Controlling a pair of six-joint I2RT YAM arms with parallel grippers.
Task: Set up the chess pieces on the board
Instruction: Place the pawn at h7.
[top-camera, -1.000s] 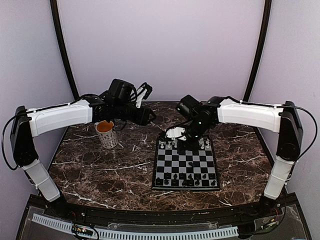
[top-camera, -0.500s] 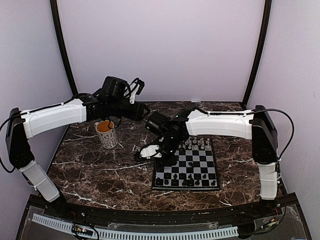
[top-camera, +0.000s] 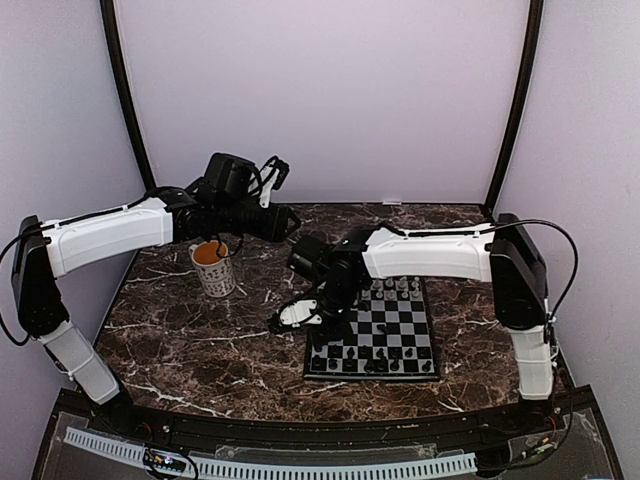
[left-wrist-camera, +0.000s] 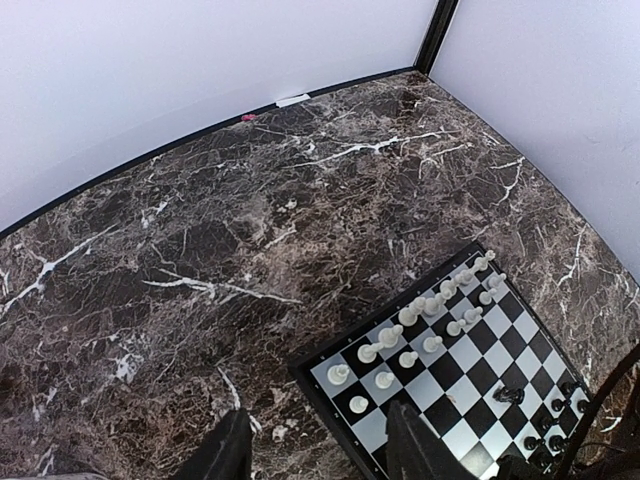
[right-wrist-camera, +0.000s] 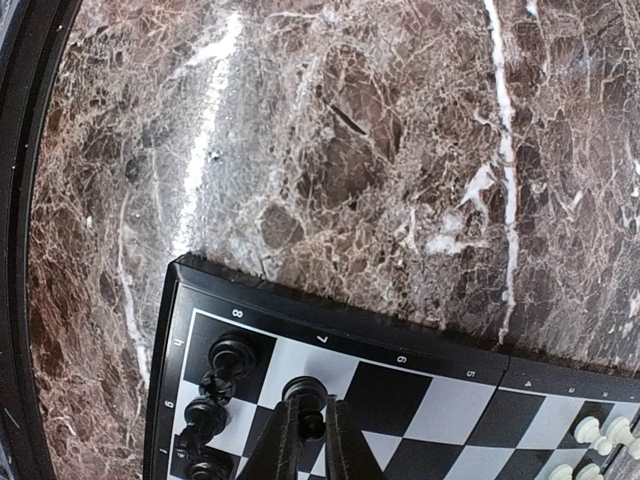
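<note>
The board (top-camera: 385, 322) lies right of centre, with white chess pieces (top-camera: 403, 288) on its far rows and black chess pieces (top-camera: 375, 363) on its near row. My right gripper (top-camera: 322, 338) is over the board's near left part. In the right wrist view it (right-wrist-camera: 306, 425) is shut on a black pawn (right-wrist-camera: 304, 392) over a silver square beside the corner pieces (right-wrist-camera: 232, 352). I cannot tell whether the pawn touches the square. My left gripper (top-camera: 287, 222) hangs high beside the mug, open and empty (left-wrist-camera: 320, 455), looking down on the white rows (left-wrist-camera: 420, 320).
A white patterned mug (top-camera: 213, 268) with an orange inside stands at the left rear, under the left arm. The board's rim (right-wrist-camera: 330, 310) meets dark marbled tabletop (right-wrist-camera: 350, 150). One black piece (left-wrist-camera: 508, 395) lies mid-board. Lilac walls close the back and sides.
My right arm has swung from the far white rows to the board's near left part with the black pawn. My left gripper drew back a little to the left, then held still.
</note>
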